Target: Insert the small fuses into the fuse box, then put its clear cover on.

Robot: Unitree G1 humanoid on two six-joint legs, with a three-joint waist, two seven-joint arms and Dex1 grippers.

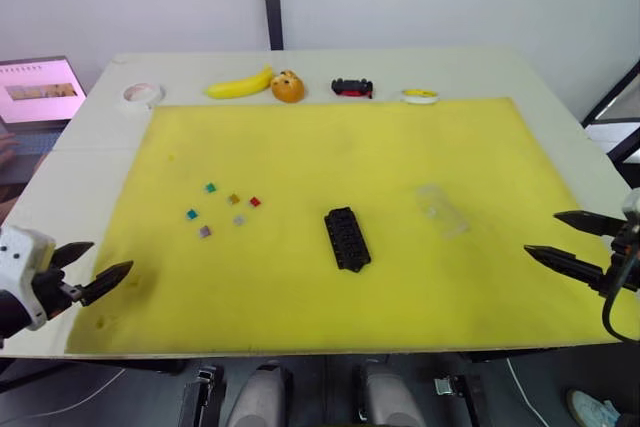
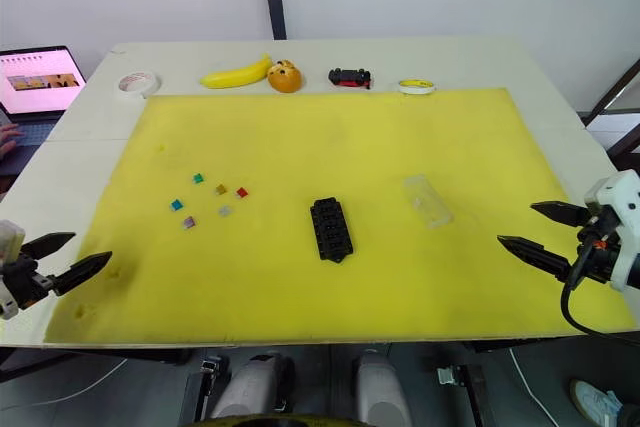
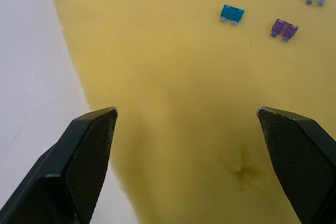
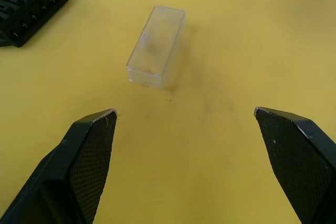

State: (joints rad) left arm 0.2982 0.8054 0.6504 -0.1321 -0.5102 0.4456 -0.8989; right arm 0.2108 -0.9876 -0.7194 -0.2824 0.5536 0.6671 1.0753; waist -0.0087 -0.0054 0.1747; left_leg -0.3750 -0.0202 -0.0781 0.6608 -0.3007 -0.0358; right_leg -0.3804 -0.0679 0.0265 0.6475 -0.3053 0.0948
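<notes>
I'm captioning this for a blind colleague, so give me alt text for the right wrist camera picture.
A clear cover lies on a yellow mat, straight ahead of the open right gripper, whose two black fingers stand wide apart. One end of the black fuse box shows at the picture's corner.

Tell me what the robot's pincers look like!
Each pincer has two black pointed fingers, like a beak, with a bumpy crosshatched grip inside. The left pincer sits on a white boxy wrist. The right pincer has a white wrist too, with a black cable looping beneath it.
</notes>
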